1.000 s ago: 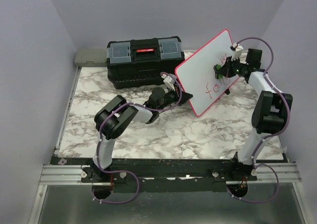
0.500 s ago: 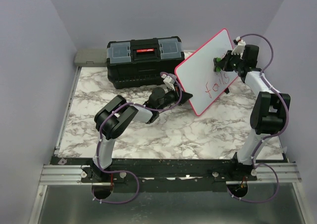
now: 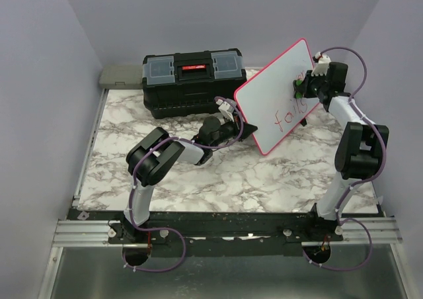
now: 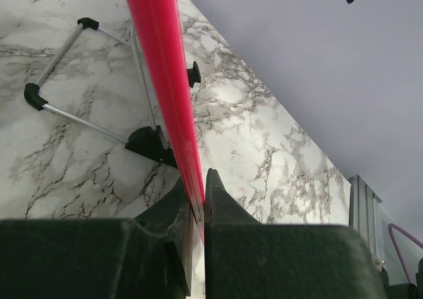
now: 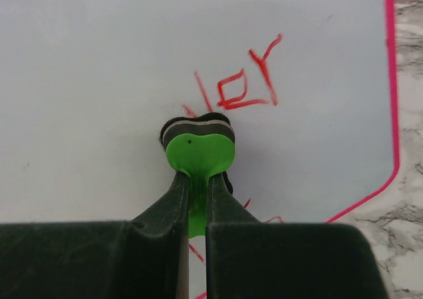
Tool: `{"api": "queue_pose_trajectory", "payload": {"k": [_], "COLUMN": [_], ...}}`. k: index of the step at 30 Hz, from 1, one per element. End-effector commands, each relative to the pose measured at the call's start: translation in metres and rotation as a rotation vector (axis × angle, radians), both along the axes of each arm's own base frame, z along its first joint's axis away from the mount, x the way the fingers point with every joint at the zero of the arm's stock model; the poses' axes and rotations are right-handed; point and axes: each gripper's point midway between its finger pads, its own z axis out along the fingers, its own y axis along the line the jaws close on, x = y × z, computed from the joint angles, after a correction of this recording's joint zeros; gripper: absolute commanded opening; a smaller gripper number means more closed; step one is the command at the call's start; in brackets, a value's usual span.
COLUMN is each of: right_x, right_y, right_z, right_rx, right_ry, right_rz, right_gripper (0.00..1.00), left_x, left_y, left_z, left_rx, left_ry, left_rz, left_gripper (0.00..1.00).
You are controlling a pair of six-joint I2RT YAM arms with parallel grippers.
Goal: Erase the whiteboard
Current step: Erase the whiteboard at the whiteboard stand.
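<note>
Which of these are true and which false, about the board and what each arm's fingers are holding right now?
1. The left fingers clamp the rim of the board. True.
2. The right fingers hold a blue marker. False: they hold a green eraser, pressed to the board.
3. The board lies flat. False: it stands tilted up.
4. There is red writing on the board. True.

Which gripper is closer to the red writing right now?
Right. The right gripper holds a green eraser against the whiteboard, right at the red writing; the left gripper clamps the board's pink rim, away from it.
</note>
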Motion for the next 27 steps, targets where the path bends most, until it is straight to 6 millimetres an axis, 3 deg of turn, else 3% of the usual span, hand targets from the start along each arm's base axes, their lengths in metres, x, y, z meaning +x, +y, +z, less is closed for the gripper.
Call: {"api": "queue_pose_trajectory", "payload": {"k": [1,6,9,16,27], "right_x": [-0.041,-0.06,-0.056,-0.019,0.005], "right_y": [0.035,0.064,0.065,0.012,-0.03], "right_z": [-0.04,-0.034,-0.026,-0.018,-0.016], "right_rx": [0.052,0.14,0.138,0.013,-0.07], "right_ry": [0.142,0.149,0.136,0.097,0.071], "right_rz": [0.245,0.4,0.381,0.053,-0.107], "right_gripper": [0.01,0.01,0.01,0.01,0.01], "left_x": [-0.031,-0.032,-0.031,-0.033,-0.032], "left_y": [-0.022,-0.022,-0.021,-0.021,-0.021], "left_z": [0.008,0.009,0.009,0.009,0.01], "left_rx": [-0.004,0.0,0.0,-0.003,-0.006], "left_ry": [-0.081,-0.083,-0.082,-0.079,-0.082], "left_rz": [-0.165,-0.167,-0.166,-0.169,-0.168], "left_gripper": [0.0,0.0,0.0,0.0,0.0]}}
